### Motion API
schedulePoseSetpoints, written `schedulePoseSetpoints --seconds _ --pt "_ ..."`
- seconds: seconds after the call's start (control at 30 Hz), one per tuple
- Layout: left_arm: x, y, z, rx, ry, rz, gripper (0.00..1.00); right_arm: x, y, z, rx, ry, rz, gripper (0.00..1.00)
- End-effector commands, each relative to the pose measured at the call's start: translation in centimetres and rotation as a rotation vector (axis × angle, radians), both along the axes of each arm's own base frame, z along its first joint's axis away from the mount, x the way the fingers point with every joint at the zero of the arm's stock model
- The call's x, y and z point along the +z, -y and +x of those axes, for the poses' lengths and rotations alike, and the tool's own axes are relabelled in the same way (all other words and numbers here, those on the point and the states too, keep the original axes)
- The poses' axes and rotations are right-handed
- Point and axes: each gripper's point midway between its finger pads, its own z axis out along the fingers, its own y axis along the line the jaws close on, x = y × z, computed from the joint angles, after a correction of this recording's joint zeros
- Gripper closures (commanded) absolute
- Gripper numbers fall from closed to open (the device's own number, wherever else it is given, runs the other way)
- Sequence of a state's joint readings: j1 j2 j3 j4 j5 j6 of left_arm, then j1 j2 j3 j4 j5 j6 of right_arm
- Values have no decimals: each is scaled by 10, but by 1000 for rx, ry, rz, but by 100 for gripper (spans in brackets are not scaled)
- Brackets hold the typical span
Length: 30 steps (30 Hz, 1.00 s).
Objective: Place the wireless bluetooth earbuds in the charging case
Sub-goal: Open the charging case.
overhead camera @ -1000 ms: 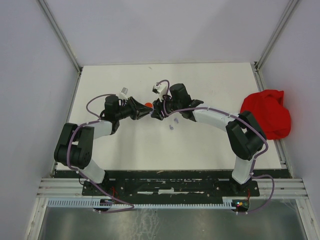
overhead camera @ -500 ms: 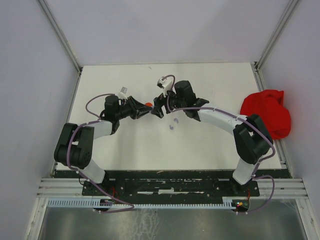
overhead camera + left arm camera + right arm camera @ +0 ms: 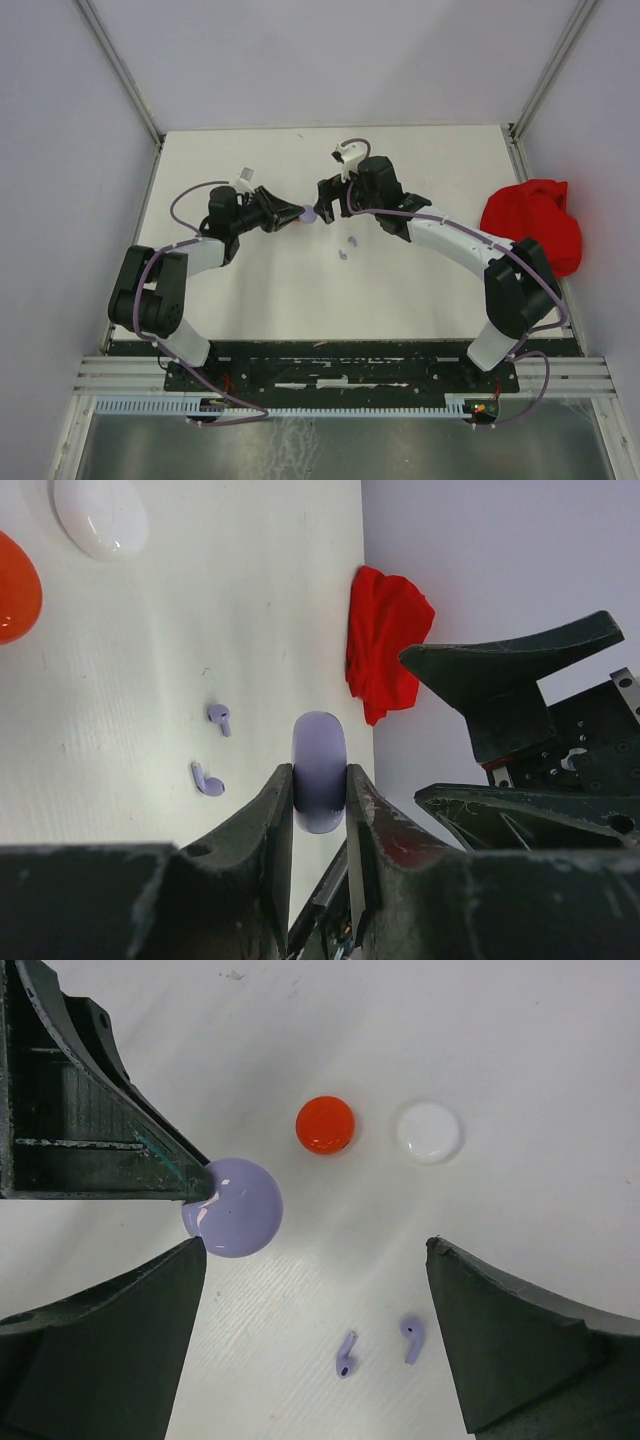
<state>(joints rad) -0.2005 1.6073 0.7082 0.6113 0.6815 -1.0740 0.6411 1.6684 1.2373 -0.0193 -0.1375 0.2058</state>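
My left gripper (image 3: 320, 802) is shut on a round purple charging case (image 3: 320, 775), held flat above the table; it shows in the top view (image 3: 309, 213) and the right wrist view (image 3: 235, 1207). Two purple earbuds (image 3: 345, 1354) (image 3: 411, 1336) lie loose on the table, also in the left wrist view (image 3: 207, 780) (image 3: 219, 717) and the top view (image 3: 347, 247). My right gripper (image 3: 315, 1250) is open and empty, above the table just beside the case. Red and white earbuds are out of view.
A round red case (image 3: 325, 1125) and a round white case (image 3: 429, 1132) lie on the table beyond the purple one. A crumpled red cloth (image 3: 535, 225) lies at the right edge. White walls close in the table at the back and sides.
My right gripper has drawn back from the left gripper, toward the far right, and the purple case now shows at the left fingertips. The left arm has hardly moved.
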Motion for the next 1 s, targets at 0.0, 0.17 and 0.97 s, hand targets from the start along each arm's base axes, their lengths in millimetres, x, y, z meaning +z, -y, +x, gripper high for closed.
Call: schedulePoseSetpoints --seconds 0.0,0.17,0.97 --pt "46 8 9 1 124 -50 97 7 2 6 -44 5 24 1" --pt "51 14 7 -13 130 -64 97 -10 -3 8 -35 -28 9 1" --pt "59 18 3 -32 119 -124 97 -38 -6 24 -63 -60 -46 1"
